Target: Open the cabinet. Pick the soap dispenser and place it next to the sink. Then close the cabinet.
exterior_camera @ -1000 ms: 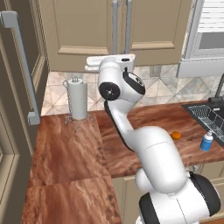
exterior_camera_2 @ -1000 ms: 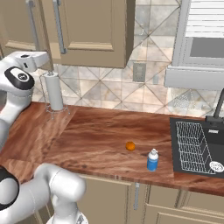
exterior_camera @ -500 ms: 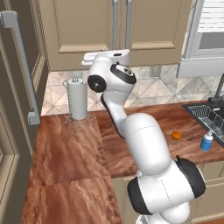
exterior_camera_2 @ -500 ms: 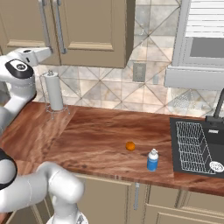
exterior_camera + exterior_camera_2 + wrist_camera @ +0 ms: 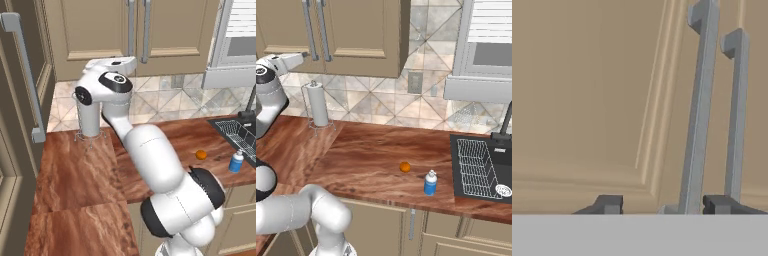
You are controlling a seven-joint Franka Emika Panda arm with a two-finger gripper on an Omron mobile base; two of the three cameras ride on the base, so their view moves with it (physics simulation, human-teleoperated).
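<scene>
One cabinet [image 5: 105,30] hangs closed, its two handles [image 5: 698,110] running vertically. The gripper [image 5: 662,204] straddles the left handle's foot, fingers apart. One soap dispenser [image 5: 430,183] stands upright on the worktop [image 5: 371,160] beside one sink [image 5: 476,167].

Even flat rendered light, soft shadows, sharp

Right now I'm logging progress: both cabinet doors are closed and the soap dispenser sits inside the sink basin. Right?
Not quite. The right base view shows the soap dispenser standing on the counter beside the sink, not in the basin. Both cabinet doors are closed.
</scene>
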